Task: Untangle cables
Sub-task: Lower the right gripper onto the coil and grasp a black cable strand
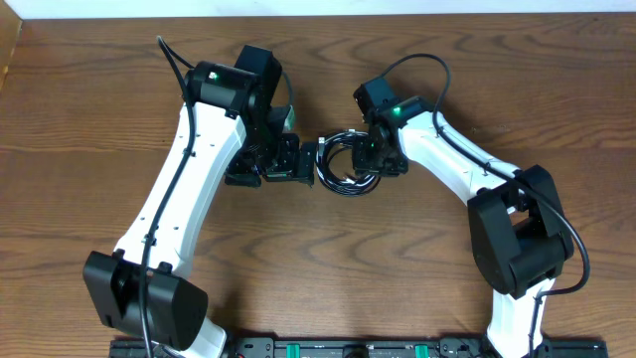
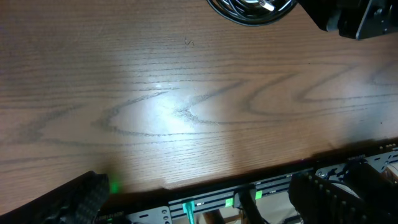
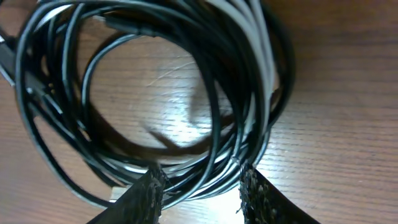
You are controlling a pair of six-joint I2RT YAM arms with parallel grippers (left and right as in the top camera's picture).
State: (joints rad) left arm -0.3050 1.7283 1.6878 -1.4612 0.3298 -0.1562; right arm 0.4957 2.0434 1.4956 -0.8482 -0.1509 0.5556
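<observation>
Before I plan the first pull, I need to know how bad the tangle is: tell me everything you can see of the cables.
The cables lie flat on the wooden table near its middle, wound into one loose round coil. Thin, glossy black strands overlap many times, with a white one among them. Part of the coil's edge runs between the open fingers of the right end effector.

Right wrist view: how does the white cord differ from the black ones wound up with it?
The white cord is pale and shows clearest on the right, as a strand or two; the black cords are dark and form most of the loops. Both lie wound together on the table.
</observation>
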